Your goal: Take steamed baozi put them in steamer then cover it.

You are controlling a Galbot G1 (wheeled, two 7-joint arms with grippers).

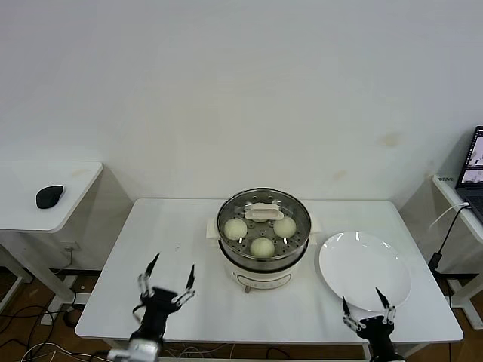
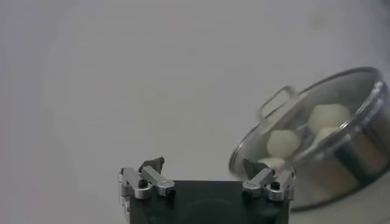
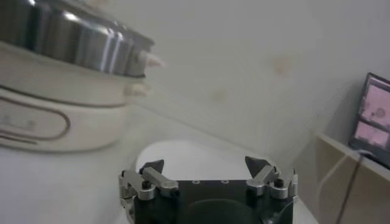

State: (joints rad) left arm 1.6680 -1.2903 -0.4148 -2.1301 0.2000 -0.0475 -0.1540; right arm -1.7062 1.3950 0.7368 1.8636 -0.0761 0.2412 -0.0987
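Observation:
The steamer (image 1: 250, 262), a shiny steel basket on a cream pot base, stands mid-table with the glass cover (image 1: 263, 213) resting on it. Four steamed baozi (image 1: 262, 246) show through the glass. My left gripper (image 1: 174, 262) hovers open and empty near the table's front left, well clear of the pot. The left wrist view has that gripper (image 2: 203, 164) open, with the covered steamer (image 2: 359, 146) and baozi (image 2: 283, 141) beyond it. My right gripper (image 1: 361, 296) is open and empty at the front right. In the right wrist view this gripper (image 3: 204, 163) sits beside the steamer (image 3: 73, 36).
An empty white plate (image 1: 364, 270) lies right of the steamer, just ahead of the right gripper, also the plate (image 3: 189, 158) in the right wrist view. A side table with a black mouse (image 1: 50, 196) stands at the left. A laptop (image 1: 474, 170) sits far right.

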